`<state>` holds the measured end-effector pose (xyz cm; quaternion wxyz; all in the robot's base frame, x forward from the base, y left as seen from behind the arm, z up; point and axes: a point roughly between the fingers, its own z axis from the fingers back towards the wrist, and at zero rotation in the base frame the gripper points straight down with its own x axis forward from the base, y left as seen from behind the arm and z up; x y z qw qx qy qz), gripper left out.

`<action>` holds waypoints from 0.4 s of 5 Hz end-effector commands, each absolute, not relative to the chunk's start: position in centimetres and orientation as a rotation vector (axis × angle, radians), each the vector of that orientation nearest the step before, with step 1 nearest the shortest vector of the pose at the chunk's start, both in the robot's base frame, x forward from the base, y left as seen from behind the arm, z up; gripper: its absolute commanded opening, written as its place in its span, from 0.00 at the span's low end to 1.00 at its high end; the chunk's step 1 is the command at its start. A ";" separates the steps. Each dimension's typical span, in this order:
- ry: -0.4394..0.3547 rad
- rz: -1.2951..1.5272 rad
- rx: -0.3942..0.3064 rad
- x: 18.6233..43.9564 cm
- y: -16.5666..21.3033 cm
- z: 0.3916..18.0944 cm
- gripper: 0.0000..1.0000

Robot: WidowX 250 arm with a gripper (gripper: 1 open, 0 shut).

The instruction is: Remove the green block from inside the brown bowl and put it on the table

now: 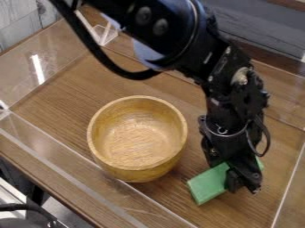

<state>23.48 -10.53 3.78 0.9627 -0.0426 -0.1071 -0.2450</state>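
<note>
a: nearest us, what's that green thing by the front wall?

b: that's the green block (210, 185), down at the table (71, 98) surface just right of the brown bowl (138, 137), close to the clear acrylic wall (84, 191) along the near edge. it sits tilted, one corner lower, probably because it's held by one end rather than lying free.

a: so the gripper has it?

b: the gripper (244, 175) points almost straight down and its fingers are clamped tight on the block's right end. i can't tell whether the block's underside rests fully on the wood or only touches at a corner.

a: and the bowl?

b: empty, only bare grain inside. the block is outside its rim, beside it, not touching as far as i can see. that fits the task: out of the bowl, onto the table.

a: why set it there?

b: my guess is it's the closest bare wood clear of the bowl. what seems left is letting go. further back, the black arm (167, 36) arches over the bowl from the far left.
</note>
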 end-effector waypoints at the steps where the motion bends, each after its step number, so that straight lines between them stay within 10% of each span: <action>1: -0.248 -0.481 -0.096 24.4 -10.6 4.5 0.00; 2: -0.244 -0.475 -0.100 24.4 -10.6 4.5 0.00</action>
